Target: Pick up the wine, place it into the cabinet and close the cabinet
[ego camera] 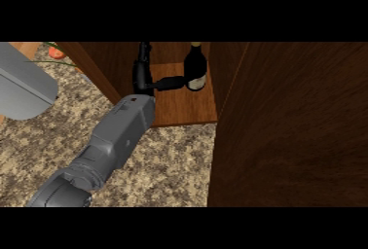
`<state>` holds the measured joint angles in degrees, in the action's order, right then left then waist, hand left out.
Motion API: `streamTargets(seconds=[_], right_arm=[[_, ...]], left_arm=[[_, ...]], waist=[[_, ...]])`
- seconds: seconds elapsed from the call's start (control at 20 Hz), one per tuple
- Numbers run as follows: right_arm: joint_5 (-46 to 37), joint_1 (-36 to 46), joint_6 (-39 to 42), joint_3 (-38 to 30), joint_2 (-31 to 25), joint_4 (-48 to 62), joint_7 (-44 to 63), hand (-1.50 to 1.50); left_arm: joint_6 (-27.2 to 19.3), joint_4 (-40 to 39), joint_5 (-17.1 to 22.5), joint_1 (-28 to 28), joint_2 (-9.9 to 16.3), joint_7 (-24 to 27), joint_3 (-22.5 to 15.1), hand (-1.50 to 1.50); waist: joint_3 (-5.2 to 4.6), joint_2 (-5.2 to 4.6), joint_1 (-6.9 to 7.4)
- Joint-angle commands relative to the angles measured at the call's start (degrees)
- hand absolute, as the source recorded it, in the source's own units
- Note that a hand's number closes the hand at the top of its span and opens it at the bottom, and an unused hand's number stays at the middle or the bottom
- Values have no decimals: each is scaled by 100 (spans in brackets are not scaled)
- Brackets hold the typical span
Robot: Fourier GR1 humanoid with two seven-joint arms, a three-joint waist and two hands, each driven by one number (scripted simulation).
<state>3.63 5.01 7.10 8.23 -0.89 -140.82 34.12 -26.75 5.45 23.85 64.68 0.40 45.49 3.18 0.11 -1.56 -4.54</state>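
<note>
Wine is the object at hand, and it stands far up the view; the nearer things come first. Nearest, at the lower left, a grey forearm comes in from the bottom edge and slants up across the speckled beige-and-brown stone counter. Which arm it is cannot be told from its position alone, though it enters from the left side of the view. To the right, a broad dark-brown wooden cabinet door fills the whole right side, standing open and hiding whatever lies behind it. At the far left sits a smooth grey rounded object, only partly in view.

Farther on, the forearm ends in a black hand inside the open wooden cabinet, over its reddish-brown shelf board. Some fingers point up toward the cabinet's back, while another part of the hand reaches sideways to the right and touches the dark glass wine bottle low on its body. The bottle stands upright on the shelf, with a pale label too small to read. Whether the hand grips the bottle or merely touches it cannot be told. At the top left, something orange with green stems peeks out.
</note>
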Motion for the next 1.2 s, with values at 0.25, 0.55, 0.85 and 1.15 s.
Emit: streamTargets(seconds=[0.25, 0.55, 0.85, 1.15], right_arm=[[189, 132, 33, -74, 1, 5, 9, -150], [438, 51, 55, -306, -70, -141, 113, -150], [243, -309, 32, 80, 69, -222, -113, -150], [250, 9, -92, 93, 8, -255, 313, -150]], left_arm=[[289, -51, -77, -285, 78, 358, 35, -150], [627, -26, -122, -230, 108, 337, 31, -150], [926, -26, -118, -448, -40, 548, 29, -150], [1255, 67, 141, -304, -40, 206, 10, -150]], waist=[[-22, -51, 0], [-17, -13, 25], [-16, 14, 59], [-17, 82, 122]])
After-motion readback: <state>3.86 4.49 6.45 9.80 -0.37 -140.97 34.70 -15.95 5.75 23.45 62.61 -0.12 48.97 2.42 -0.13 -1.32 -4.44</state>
